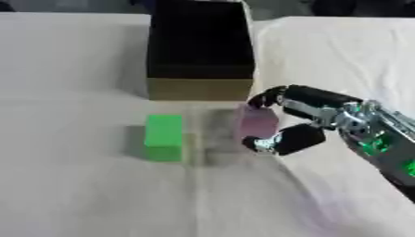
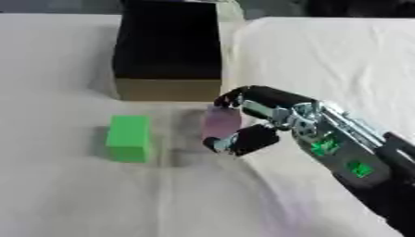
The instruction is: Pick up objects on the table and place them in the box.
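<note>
A green block (image 1: 165,137) lies on the cloth-covered table in front of the box (image 1: 200,51), a dark open box with a tan front wall. Just right of the green block, my right hand (image 1: 301,115) comes in from the right, its fingers and thumb curled round a pale pink, see-through object (image 1: 258,122) that looks blurred. I cannot tell whether the pink object rests on the table or hangs just above it. My left hand shows in neither view.
The table (image 1: 81,185) is covered in a beige cloth with a crease running down its middle. A lighter cloth (image 1: 340,55) covers the right side. Dark shapes stand along the far edge behind the box.
</note>
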You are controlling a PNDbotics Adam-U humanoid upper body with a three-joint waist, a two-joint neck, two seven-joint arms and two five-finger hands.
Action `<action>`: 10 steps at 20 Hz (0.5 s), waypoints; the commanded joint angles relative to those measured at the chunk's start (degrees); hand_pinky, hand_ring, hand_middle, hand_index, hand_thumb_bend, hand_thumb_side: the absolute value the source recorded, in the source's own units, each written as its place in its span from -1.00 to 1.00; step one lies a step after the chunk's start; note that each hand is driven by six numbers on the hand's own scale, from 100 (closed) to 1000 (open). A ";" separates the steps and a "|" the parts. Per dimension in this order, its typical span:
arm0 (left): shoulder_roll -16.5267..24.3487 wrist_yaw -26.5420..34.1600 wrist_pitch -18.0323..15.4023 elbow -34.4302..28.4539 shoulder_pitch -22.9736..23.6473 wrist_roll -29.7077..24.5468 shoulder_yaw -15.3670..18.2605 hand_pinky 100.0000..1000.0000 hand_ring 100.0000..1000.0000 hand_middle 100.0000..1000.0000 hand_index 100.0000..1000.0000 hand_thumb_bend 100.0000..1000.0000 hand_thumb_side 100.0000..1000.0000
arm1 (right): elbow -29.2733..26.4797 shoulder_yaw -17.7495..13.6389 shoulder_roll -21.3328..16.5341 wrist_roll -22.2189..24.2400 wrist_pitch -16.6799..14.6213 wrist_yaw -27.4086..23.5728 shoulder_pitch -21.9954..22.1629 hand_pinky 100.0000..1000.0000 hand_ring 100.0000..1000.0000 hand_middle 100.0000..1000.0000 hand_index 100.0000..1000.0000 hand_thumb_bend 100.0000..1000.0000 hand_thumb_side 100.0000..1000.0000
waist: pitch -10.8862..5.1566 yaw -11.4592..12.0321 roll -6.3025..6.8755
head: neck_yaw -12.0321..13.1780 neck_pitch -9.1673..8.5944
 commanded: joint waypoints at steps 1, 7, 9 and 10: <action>0.92 0.07 -0.07 -1.09 -0.80 -0.12 0.08 0.32 0.48 0.31 0.57 -0.50 1.00 | -0.63 -0.41 -0.68 -0.61 -0.32 -0.27 -0.56 0.78 0.77 0.56 0.86 -0.33 0.26 | -0.95 0.04 0.25 | -0.13 -0.63; 0.90 0.14 -0.16 -1.09 -1.00 -0.25 -0.08 0.32 0.48 0.31 0.57 -0.50 1.00 | -1.42 0.08 -0.88 0.46 -1.27 2.02 -0.91 0.79 0.80 0.63 0.86 -0.24 0.30 | -0.89 0.01 0.22 | -0.16 -0.68; 0.90 0.18 -0.21 -1.09 -1.07 -0.26 -0.09 0.32 0.48 0.31 0.57 -0.50 1.00 | -1.06 0.45 -0.79 1.36 -1.91 3.28 -1.09 0.78 0.80 0.62 0.86 -0.24 0.30 | -0.89 0.08 0.21 | -0.24 -0.74; 0.89 0.22 -0.23 -1.09 -1.09 -0.27 -0.09 0.32 0.48 0.31 0.57 -0.50 1.00 | -0.78 0.64 -0.67 1.92 -2.25 3.81 -1.21 0.77 0.79 0.60 0.85 -0.25 0.30 | -0.89 0.13 0.20 | -0.30 -0.75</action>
